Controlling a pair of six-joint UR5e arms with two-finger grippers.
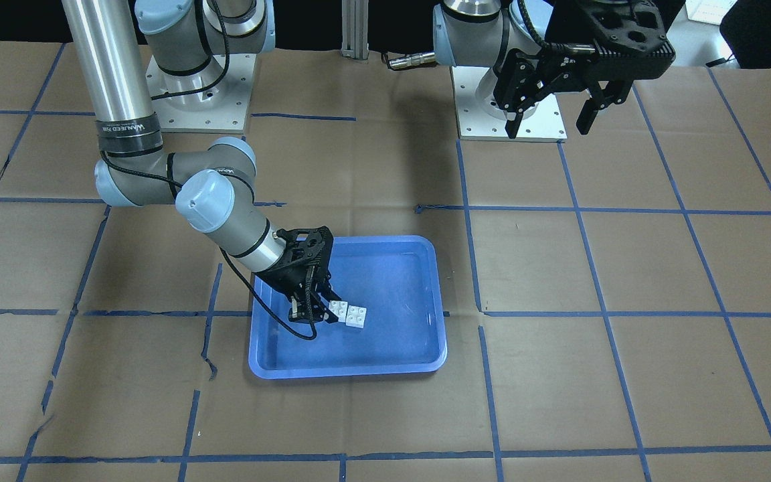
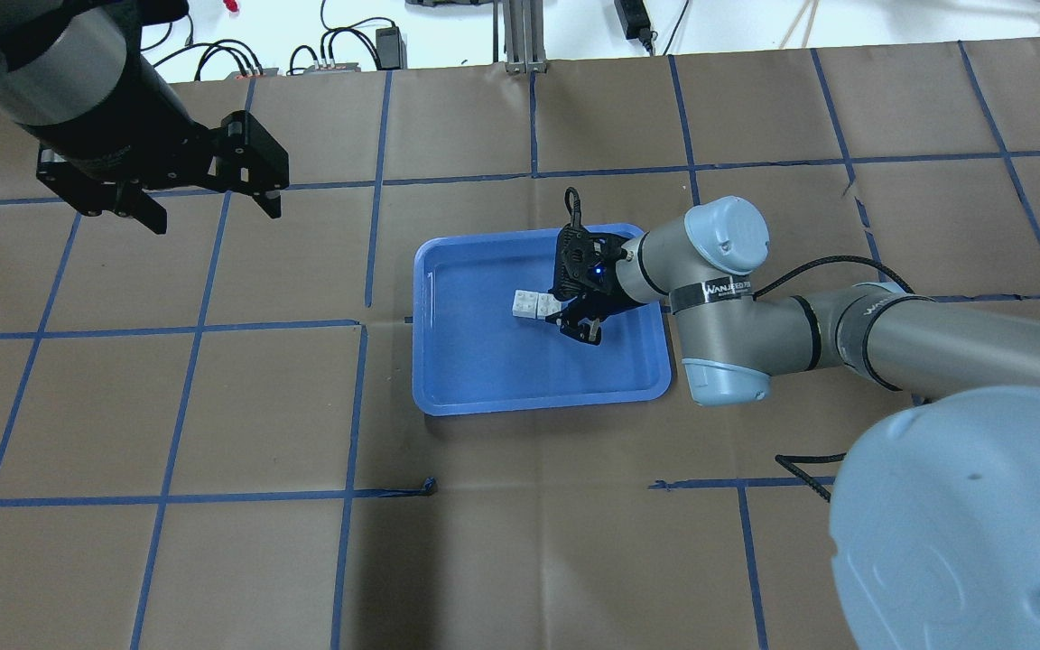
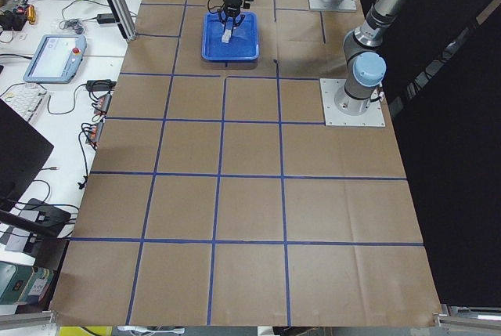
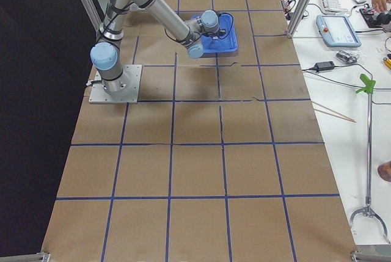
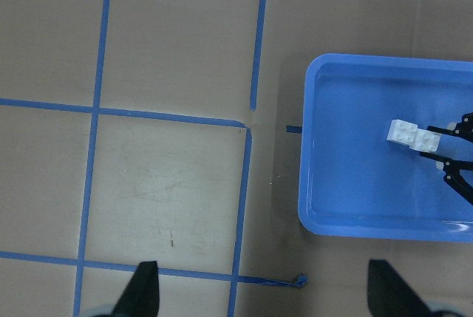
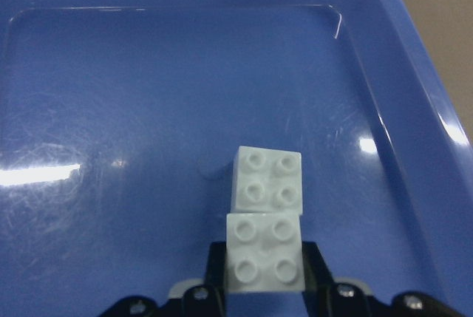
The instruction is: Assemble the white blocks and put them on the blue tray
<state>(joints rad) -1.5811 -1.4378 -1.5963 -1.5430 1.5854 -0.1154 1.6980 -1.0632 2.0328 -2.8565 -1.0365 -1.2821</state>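
1. The right gripper [image 6: 264, 269] is closed snugly on the near one of the 2 blocks [image 6: 267, 180]. The pair's long axis runs straight ahead of it, toward the middle of the tray [image 6: 148, 95].
2. The blocks sit low inside the tray; I cannot tell whether they touch its floor.
3. The tray holds nothing else.
4. The left gripper [image 1: 549, 128] hangs wide open and empty, well outside the tray, so the right arm is nearer.
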